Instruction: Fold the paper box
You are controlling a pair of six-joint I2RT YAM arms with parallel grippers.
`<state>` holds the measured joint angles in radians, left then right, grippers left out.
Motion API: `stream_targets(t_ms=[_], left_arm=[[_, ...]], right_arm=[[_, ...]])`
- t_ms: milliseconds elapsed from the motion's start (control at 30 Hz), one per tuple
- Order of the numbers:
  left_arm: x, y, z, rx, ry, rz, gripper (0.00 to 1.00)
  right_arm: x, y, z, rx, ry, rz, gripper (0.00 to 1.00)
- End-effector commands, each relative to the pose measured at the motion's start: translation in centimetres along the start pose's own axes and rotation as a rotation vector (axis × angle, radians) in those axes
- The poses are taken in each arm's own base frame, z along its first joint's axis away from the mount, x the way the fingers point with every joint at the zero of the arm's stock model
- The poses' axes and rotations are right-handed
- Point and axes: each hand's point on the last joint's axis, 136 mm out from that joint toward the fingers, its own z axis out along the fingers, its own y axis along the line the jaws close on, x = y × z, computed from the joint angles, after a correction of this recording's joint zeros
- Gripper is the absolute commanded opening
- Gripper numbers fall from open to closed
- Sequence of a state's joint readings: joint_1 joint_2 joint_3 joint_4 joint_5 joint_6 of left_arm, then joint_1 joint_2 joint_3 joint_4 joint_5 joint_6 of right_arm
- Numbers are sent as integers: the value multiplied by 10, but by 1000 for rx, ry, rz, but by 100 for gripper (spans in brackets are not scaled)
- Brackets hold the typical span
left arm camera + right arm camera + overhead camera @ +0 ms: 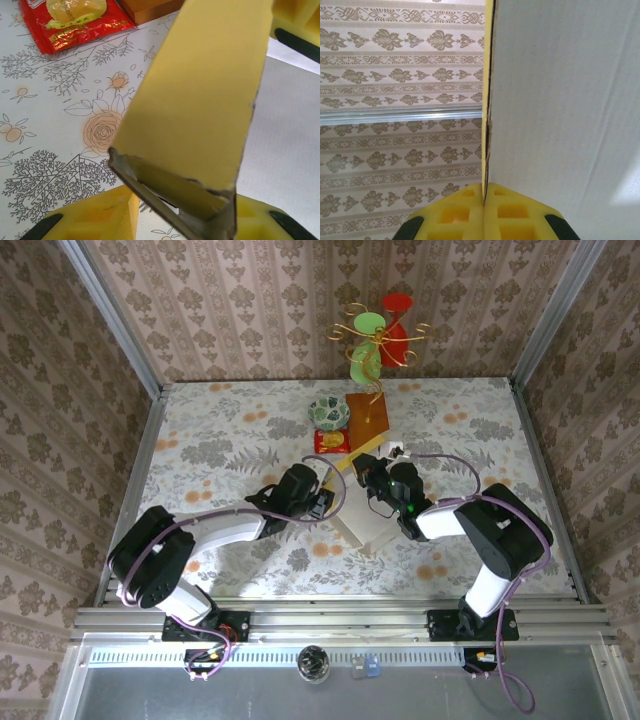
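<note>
- We've got one paper box [372, 530] mid-table, one red packet [333, 441] at its 11 o'clock.
- Right gripper [484, 192] pinches the box edge tight.
- Left gripper [182, 202] straddles one flap; we can't tell its grip.

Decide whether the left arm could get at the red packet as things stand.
Probably, by reach: the red packet lies close beyond the left end effector across bare tablecloth. But the paper box flap sits between its fingers and must go first.
</note>
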<state>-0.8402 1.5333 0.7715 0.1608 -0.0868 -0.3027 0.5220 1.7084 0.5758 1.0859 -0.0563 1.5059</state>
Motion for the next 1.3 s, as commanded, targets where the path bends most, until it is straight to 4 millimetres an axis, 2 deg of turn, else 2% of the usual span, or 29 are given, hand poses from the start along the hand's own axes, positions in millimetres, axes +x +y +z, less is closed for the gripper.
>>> stream_targets(t_ms=[0, 167, 267, 800, 1067, 1267], left_arm=[[2, 5, 5, -47, -27, -65, 33], [4, 5, 7, -63, -37, -117, 32], [7, 7, 9, -86, -34, -148, 28], [17, 7, 22, -214, 4, -217, 19], [27, 7, 30, -266, 46, -218, 17], [32, 13, 30, -308, 62, -222, 10]], right_arm=[[-1, -9, -2, 1, -19, -20, 0], [4, -16, -2, 6, -2, -18, 0], [4, -19, -3, 13, -7, -15, 0], [5, -11, 0, -4, -22, 32, 0], [4, -5, 2, -16, -32, 52, 0], [3, -4, 1, -15, -33, 52, 0]])
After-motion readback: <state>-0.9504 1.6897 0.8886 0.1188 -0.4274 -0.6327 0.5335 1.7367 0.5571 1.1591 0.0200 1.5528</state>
